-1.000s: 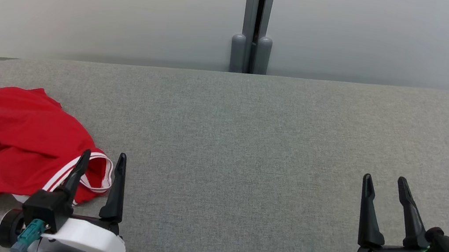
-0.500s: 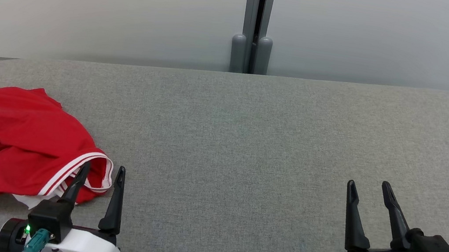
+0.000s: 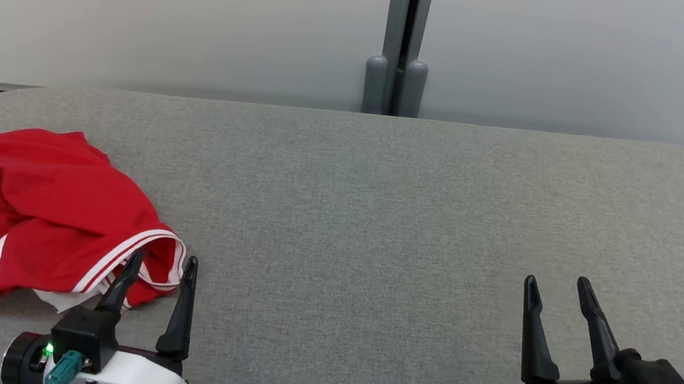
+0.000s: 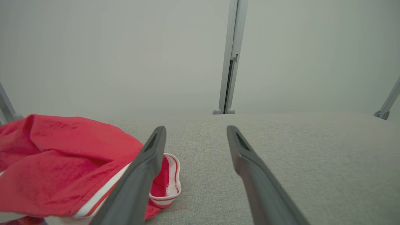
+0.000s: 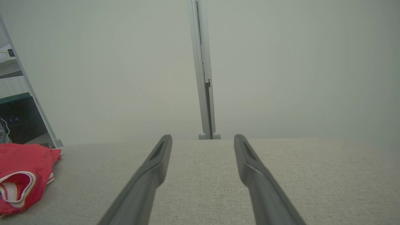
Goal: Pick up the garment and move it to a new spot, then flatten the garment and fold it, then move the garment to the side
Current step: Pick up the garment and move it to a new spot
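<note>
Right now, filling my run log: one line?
garment: crumpled, not folded | left claw: open, by its hem | right claw: open, empty

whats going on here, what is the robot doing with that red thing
A two-armed robot looks about to start on a crumpled red garment with white trim, lying at the left end of a grey padded table. Its left tool is open right at the garment's striped edge, gripping nothing. The right tool is open too, over bare table far from the cloth. The garment is not yet picked up.
</note>
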Controlling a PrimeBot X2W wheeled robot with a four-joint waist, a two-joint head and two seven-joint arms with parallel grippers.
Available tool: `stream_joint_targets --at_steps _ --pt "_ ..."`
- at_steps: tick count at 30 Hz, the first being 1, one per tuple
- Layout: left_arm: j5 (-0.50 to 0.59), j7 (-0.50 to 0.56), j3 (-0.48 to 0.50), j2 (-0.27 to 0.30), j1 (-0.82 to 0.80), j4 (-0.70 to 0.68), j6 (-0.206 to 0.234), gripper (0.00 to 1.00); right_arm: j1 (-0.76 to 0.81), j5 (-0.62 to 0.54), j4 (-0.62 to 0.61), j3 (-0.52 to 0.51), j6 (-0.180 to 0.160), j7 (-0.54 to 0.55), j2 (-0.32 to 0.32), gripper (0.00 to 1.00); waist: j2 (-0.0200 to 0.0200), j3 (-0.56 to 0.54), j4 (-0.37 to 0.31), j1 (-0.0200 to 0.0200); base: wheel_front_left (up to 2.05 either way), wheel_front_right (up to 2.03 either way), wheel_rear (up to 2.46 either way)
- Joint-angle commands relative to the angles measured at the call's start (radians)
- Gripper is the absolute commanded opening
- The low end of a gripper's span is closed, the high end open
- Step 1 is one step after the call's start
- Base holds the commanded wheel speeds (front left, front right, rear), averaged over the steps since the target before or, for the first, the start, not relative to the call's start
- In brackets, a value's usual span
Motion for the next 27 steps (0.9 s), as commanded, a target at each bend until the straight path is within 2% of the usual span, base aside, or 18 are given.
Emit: stream_joint_targets --at_steps 1,5,13,21,27 --pt "-0.005 -0.002 0.003 0.004 -0.011 -0.001 0.002 1.00 0.005 0.000 0.001 0.002 0.000 -0.006 -0.003 1.00 0.0000 0.001 0.011 0.0000 0.00 0.00 0.00" --pt "-0.006 -0.001 0.007 0.004 -0.019 -0.001 0.005 1.00 0.009 0.009 -0.001 0.028 0.000 -0.006 -0.003 1.00 0.0000 0.003 0.062 0.0000 0.00 0.00 0.00" --pt "-0.015 -0.001 0.029 0.004 -0.005 0.002 0.019 1.00 0.018 0.007 0.008 0.090 0.000 -0.006 -0.003 1.00 0.0000 -0.004 0.211 0.0000 0.00 0.00 0.00" --pt "0.003 -0.001 0.064 0.003 0.014 0.001 0.009 1.00 0.016 0.027 0.020 0.126 0.000 -0.006 -0.003 1.00 0.0000 -0.023 0.361 0.0000 0.00 0.00 0.00" --pt "0.013 -0.001 0.088 0.003 0.029 -0.002 -0.002 1.00 0.012 0.046 0.033 0.156 0.000 -0.006 -0.003 1.00 0.0000 -0.031 0.430 0.0000 0.00 0.00 0.00"
